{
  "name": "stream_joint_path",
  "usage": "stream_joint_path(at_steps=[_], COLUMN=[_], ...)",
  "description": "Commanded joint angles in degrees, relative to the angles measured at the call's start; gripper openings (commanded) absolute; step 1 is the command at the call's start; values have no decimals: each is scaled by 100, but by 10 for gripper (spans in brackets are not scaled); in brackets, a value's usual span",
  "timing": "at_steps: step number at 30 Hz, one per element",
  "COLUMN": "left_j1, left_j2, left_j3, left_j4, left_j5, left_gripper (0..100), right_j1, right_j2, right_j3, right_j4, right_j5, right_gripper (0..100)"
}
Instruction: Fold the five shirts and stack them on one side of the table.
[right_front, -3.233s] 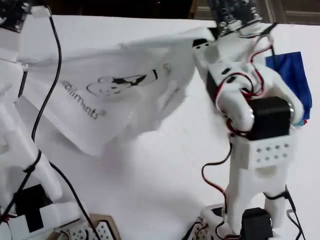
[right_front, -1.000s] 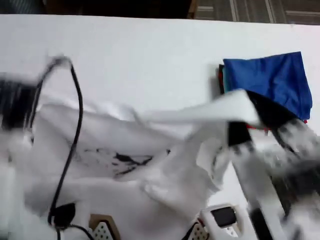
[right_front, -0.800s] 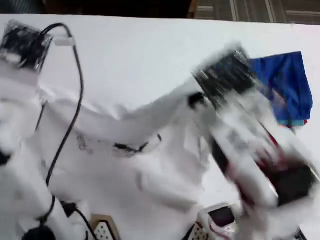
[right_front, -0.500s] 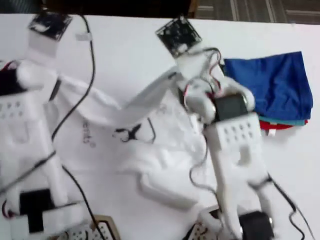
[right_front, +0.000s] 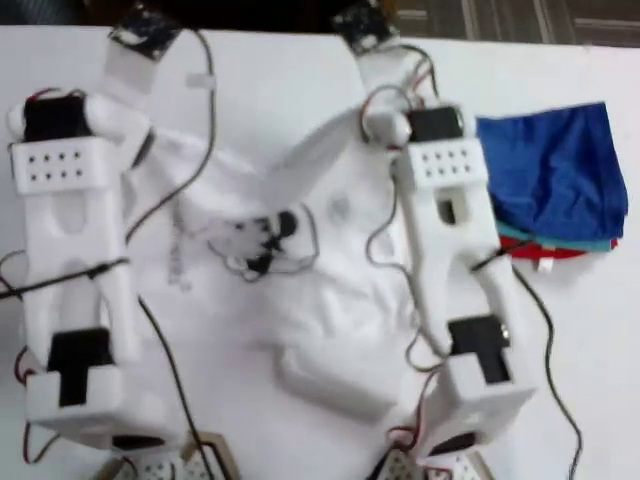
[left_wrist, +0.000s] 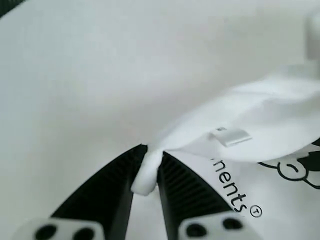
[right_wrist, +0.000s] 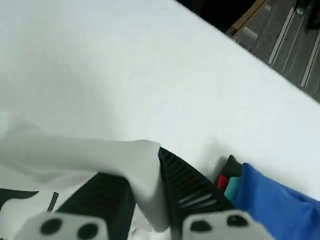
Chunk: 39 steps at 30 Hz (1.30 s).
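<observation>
A white shirt (right_front: 300, 300) with a black print lies rumpled across the middle of the white table (right_front: 280, 70). My left gripper (left_wrist: 147, 175) is shut on a pinch of its edge near a small sewn tag (left_wrist: 230, 136). Pinched in my right gripper (right_wrist: 150, 200) is another fold of the same shirt (right_wrist: 75, 155), held a little above the table. In the high view the left arm (right_front: 70, 230) and right arm (right_front: 450, 220) both stretch toward the far side, holding the shirt's far edge between them. A folded stack with a blue shirt (right_front: 555, 170) on top lies at the right.
Teal and red shirts (right_front: 545, 250) show under the blue one (right_wrist: 275, 205). Cables (right_front: 175, 200) from the left arm hang across the white shirt. The table's far edge (right_wrist: 220, 35) is close beyond the grippers, with dark floor behind it.
Both arms drew the white shirt back toward the near side, then swung it out toward the far side. The shirt now lies flatter on the table. The folded stack stayed put.
</observation>
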Motion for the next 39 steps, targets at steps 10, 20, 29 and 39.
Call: stream_joint_path(at_steps=[10, 20, 29, 39], left_j1=[-132, -185, -264, -264], left_j2=[484, 1899, 1960, 1960], left_j3=[-409, -514, -409, -391], left_j4=[-185, -202, -132, -167], left_j5=[-18, -26, -26, -26], left_gripper=[24, 24, 24, 24], right_j1=[-171, -233, -259, -242], right_j2=[1587, 2404, 2598, 2703], right_j3=[-2347, -2400, -2312, -2514], right_j4=[971, 998, 989, 989], right_j5=[-9, -9, -9, -9], right_gripper=[18, 18, 18, 18])
